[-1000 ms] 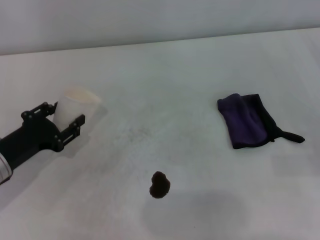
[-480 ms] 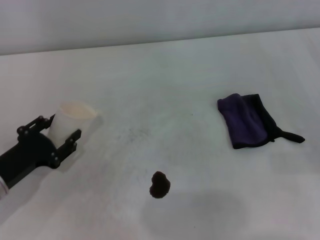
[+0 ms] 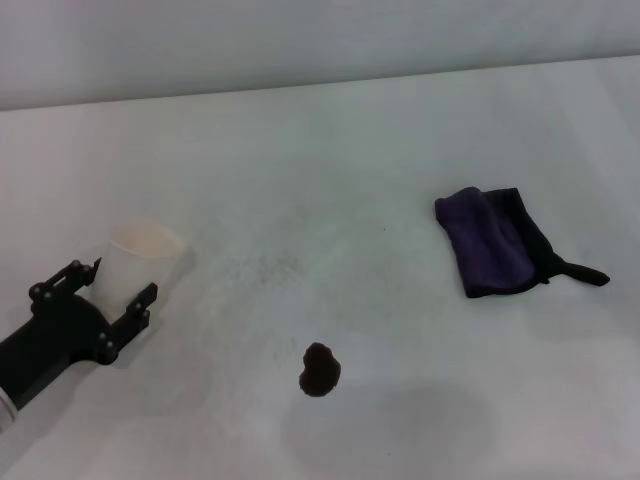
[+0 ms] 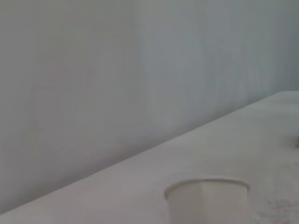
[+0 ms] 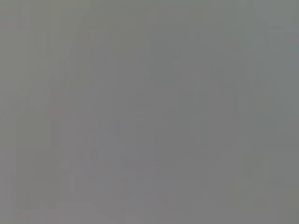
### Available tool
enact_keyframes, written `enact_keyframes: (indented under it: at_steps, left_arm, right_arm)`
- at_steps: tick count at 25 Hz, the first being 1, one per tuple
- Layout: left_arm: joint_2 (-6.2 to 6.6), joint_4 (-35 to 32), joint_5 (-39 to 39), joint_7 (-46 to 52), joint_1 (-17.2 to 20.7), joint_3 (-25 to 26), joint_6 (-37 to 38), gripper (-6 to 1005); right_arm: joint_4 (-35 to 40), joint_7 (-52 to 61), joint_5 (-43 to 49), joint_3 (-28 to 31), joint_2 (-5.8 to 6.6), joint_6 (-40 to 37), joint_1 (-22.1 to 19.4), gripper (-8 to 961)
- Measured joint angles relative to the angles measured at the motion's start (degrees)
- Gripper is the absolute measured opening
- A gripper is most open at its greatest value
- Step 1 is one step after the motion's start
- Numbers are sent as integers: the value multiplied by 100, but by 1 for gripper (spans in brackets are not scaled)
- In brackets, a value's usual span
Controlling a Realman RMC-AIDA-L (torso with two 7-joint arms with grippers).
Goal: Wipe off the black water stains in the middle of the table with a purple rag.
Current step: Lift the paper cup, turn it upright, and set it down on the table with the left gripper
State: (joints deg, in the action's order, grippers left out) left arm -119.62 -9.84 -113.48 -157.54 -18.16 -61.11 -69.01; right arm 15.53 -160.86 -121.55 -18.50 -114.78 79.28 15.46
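The black water stain [image 3: 319, 369] is a small dark blob on the white table [image 3: 350, 170], front of centre. The purple rag [image 3: 495, 243] lies folded flat at the right, its thin black tail pointing right, with no gripper near it. My left gripper [image 3: 120, 282] is at the front left, far from both stain and rag, its black fingers closed around a white paper cup [image 3: 142, 258]. The cup's rim also shows in the left wrist view [image 4: 208, 191]. My right gripper is out of view; the right wrist view shows only plain grey.
Faint grey speckled smudges [image 3: 265, 265] mark the table between the cup and the stain. A grey wall [image 3: 300, 40] runs behind the table's far edge. Bare tabletop lies between the stain and the rag.
My left gripper has drawn back toward the front left, carrying the white cup with it. The stain and the rag have not moved.
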Motion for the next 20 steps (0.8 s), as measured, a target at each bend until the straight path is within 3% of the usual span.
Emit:
enact_keyframes:
  at_steps: [12, 17, 20]
  left_arm:
    - [-2, 50, -31, -139, 335, -31, -135, 623]
    - [-7, 95, -50, -214, 399, -34, -162, 815]
    - [-9, 123, -54, -282, 442, -33, -224, 853]
  right_arm:
    - [91, 3, 0, -4, 0, -281, 123, 869]
    - [138, 3, 0, -123, 0, -288, 112, 869]
    - [155, 3, 0, -145, 0, -283, 91, 869]
